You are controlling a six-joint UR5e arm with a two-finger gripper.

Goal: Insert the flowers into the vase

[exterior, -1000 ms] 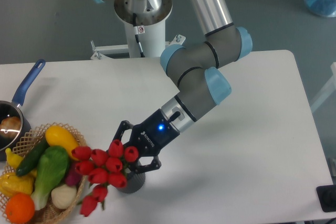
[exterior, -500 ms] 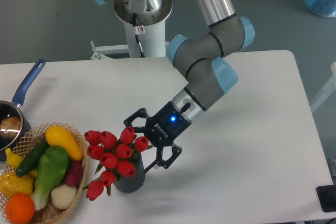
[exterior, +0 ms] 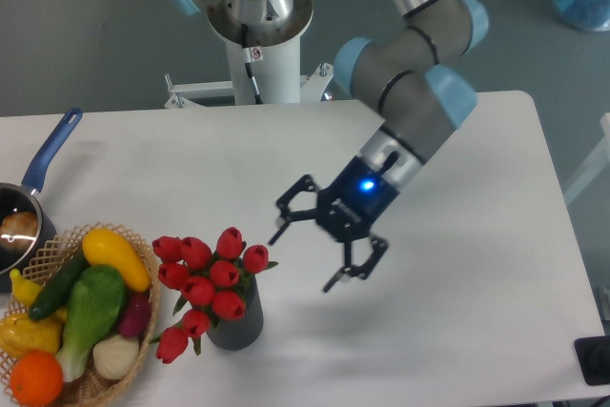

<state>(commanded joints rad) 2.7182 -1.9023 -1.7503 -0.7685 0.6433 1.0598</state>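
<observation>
The flowers [exterior: 207, 283], a bunch of red tulip buds with green leaves, stand in the vase [exterior: 238, 324], a small dark grey cylinder near the table's front left. The buds lean out to the left over its mouth. My gripper [exterior: 307, 251] hangs open to the right of the bunch, apart from it, with nothing between its fingers. One finger [exterior: 290, 212] points toward the buds and the other finger [exterior: 349, 270] sits lower right.
A wicker basket [exterior: 88, 385] of vegetables and fruit sits at the front left, just beside the bunch. A blue-handled pan [exterior: 38, 174] lies at the left edge. The arm's base [exterior: 259, 26] stands behind the table.
The gripper let go of the flowers, which stay in the vase, and drew back and to the right, away from the bunch.
</observation>
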